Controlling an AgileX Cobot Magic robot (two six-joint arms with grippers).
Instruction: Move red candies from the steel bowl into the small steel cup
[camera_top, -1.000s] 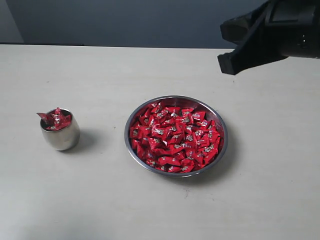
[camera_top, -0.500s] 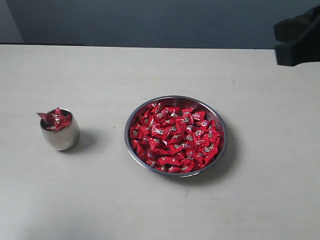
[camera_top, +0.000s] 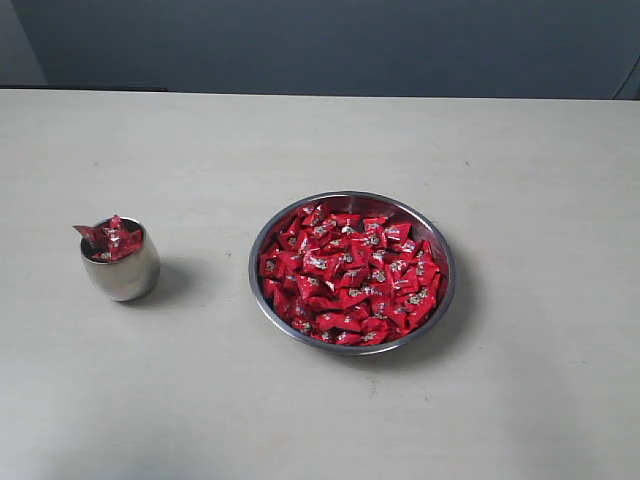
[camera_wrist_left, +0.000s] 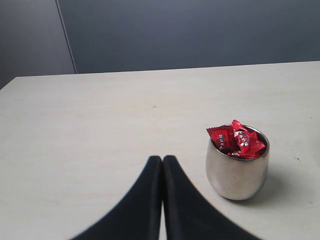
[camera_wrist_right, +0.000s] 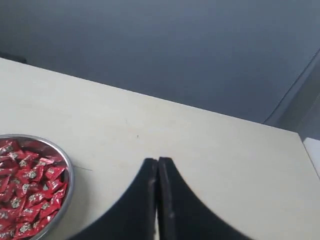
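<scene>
We see the steel bowl (camera_top: 340, 199) sitting right of the table's (camera_top: 300, 130) middle, heaped with red candies (camera_top: 350, 278) from rim to rim. The small steel cup (camera_top: 120, 262) stands well apart on the left, upright, and its own candies poke above its rim. We judge it is about full, so little room is left for more.

Neither arm shows in the exterior view. Our left gripper (camera_wrist_left: 162, 160) has its jaws pressed together with nothing between them. It hangs near the cup and does not touch it. Our right gripper (camera_wrist_right: 158, 162) is likewise pressed together and empty, above bare table, with the bowl's edge off to one side. We take it that both arms are held clear of bowl and cup so that nothing gets knocked or spilled.
</scene>
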